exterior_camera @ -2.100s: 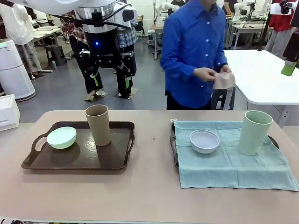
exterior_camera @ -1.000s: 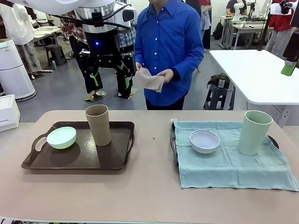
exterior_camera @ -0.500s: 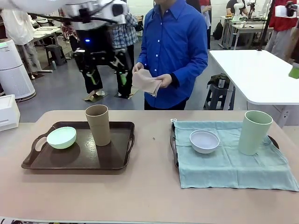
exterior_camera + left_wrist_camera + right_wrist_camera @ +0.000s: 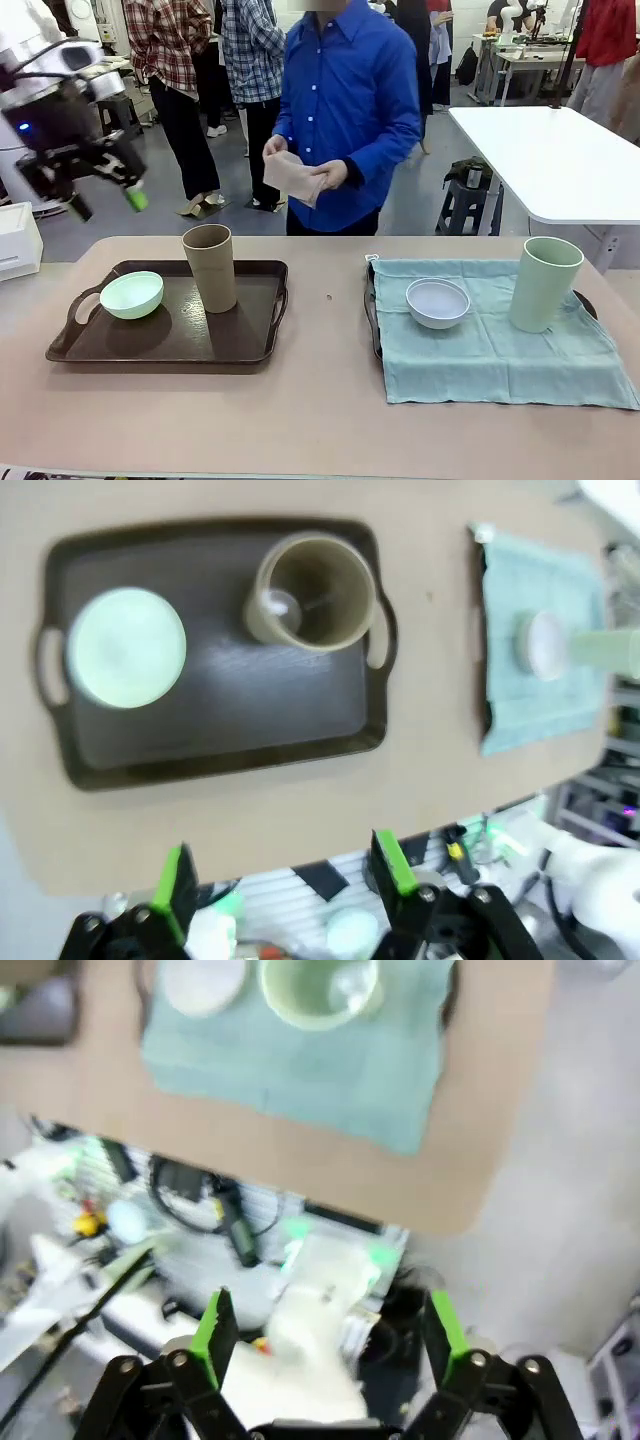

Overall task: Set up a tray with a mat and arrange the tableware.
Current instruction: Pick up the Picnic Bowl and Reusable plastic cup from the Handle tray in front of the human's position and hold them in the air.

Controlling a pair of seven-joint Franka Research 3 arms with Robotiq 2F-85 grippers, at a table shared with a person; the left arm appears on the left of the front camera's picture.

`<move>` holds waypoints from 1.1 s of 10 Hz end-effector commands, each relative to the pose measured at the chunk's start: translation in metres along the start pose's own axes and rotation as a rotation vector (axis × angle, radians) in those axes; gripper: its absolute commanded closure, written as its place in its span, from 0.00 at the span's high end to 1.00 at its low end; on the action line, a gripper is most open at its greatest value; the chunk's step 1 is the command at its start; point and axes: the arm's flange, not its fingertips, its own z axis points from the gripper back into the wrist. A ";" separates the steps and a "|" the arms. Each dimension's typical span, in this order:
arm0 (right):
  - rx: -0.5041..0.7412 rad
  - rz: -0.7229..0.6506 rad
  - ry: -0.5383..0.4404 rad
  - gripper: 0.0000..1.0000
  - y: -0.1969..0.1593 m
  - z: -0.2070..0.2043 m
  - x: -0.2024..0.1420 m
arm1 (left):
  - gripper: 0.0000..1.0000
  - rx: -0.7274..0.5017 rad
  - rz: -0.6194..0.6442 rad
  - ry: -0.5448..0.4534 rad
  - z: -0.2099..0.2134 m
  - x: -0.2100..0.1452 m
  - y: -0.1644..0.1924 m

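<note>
On the bare dark tray (image 4: 255, 345), table's left: mint green bowl (image 4: 131, 294) and tan brown cup (image 4: 211, 267), upright, near but apart. On the teal mat (image 4: 500, 365), right: grey-blue bowl (image 4: 437, 302) and pale green cup (image 4: 544, 283), well apart. Left claw (image 4: 108, 203) and right claw (image 4: 328, 1325) both spread wide, empty, high above the table (image 4: 320, 420).

Likely hazard: tipping the tall brown cup while clearing the bare tray for a mat, through a high or off-centre grip.

Hard to tell: the tray under the teal mat, mostly covered; the folded tan cloth (image 4: 293, 177) in a person's hand (image 4: 331, 177), perhaps a mat; left claw blurred.
</note>
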 end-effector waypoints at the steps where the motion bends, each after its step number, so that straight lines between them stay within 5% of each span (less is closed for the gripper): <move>1: 0.261 -0.139 0.046 0.96 -0.024 0.000 0.003 | 0.92 -0.130 0.104 0.056 0.002 -0.006 0.046; 6: 0.675 -0.216 -0.001 0.96 -0.092 0.005 -0.008 | 0.92 -0.732 0.331 -0.063 -0.003 -0.060 0.158; 8: 0.699 -0.350 0.071 0.96 -0.110 -0.007 -0.006 | 0.92 -0.908 0.365 -0.119 -0.014 -0.077 0.157; 11: 0.711 -0.456 0.182 0.96 -0.122 -0.029 -0.010 | 0.92 -0.945 0.370 -0.106 -0.022 -0.080 0.133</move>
